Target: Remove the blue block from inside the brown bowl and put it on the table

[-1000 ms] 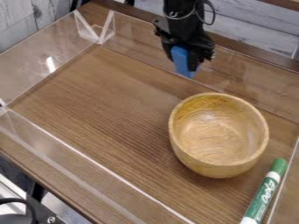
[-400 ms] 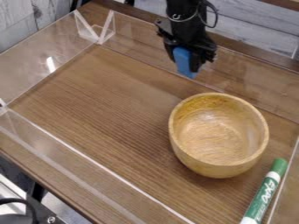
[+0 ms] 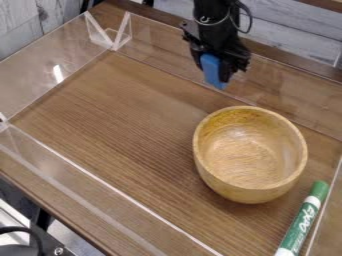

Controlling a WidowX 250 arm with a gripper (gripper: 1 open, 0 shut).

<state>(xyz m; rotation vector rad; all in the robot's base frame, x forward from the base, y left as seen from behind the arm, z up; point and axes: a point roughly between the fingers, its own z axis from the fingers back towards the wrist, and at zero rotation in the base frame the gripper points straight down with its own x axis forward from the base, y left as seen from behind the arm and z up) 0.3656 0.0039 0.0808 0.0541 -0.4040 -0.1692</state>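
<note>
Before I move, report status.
Black gripper shut on bright-blue rectangular block, outside round light-brown wooden bowl. No obstruction visible around block.

We see writing on the side of the green-and-white marker [image 3: 302,222], running along its green barrel in white. We can make it out as lettering, but it is too small and blurred for us to read a word for certain. We can read nothing else anywhere in view.
</note>
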